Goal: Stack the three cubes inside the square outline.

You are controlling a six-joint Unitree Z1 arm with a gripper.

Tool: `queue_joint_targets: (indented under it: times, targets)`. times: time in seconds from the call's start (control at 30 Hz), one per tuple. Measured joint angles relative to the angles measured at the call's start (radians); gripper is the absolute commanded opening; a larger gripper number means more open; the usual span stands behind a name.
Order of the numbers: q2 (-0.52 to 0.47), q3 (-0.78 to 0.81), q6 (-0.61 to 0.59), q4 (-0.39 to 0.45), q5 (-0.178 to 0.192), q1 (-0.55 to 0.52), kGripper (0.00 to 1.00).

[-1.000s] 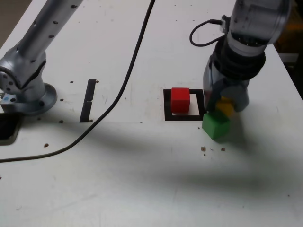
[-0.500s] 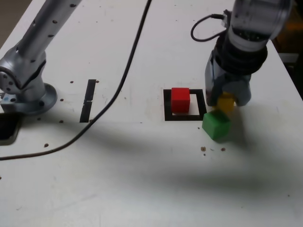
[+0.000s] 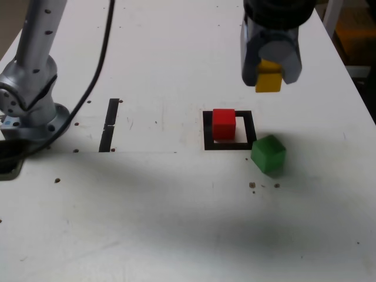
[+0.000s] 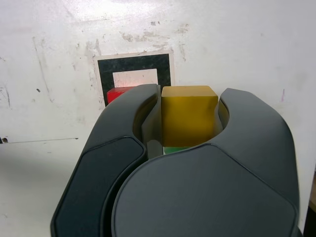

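Observation:
My gripper hangs high above the table, shut on the yellow cube, which also fills the space between the jaws in the wrist view. The red cube sits inside the black square outline, toward its left side in the exterior view; a sliver of the red cube and the outline show past the gripper in the wrist view. Just outside the outline's right corner in the exterior view, the green cube rests on the table, and a thin strip of the green cube peeks under the yellow one.
The arm's base stands at the exterior view's left, with a black cable trailing from it. Two short black strips lie left of the outline. Small dark specks dot the white table near the green cube.
My gripper has risen well off the table with the yellow cube in it, from beside the green cube. The green cube and the red cube have stayed put.

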Motion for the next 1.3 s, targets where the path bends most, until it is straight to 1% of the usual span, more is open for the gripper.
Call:
queue_joint_targets:
  times: [0.1, 0.27, 0.4, 0.43, 0.5, 0.53, 0.73, 0.83, 0.93, 1.07, 1.3]
  targets:
    - [-0.038, 0.013, 0.000, 0.022, 0.001, -0.003, 0.19]
    - [-0.071, 0.073, 0.000, 0.030, -0.001, -0.003, 0.19]
    - [-0.107, 0.137, -0.004, 0.026, -0.026, 0.001, 0.19]
    - [-0.121, 0.175, -0.007, 0.015, -0.042, 0.007, 0.19]
    - [-0.129, 0.194, -0.009, 0.008, -0.049, 0.013, 0.19]
    - [-0.138, 0.215, -0.011, -0.005, -0.058, 0.017, 0.19]
    - [-0.150, 0.327, -0.012, -0.090, -0.091, 0.034, 0.19]
    - [-0.156, 0.396, -0.004, -0.150, -0.120, 0.043, 0.19]
    - [-0.157, 0.428, 0.001, -0.189, -0.138, 0.047, 0.19]
    - [-0.157, 0.431, 0.003, -0.207, -0.151, 0.047, 0.19]
    - [-0.157, 0.432, 0.003, -0.213, -0.163, 0.047, 0.19]
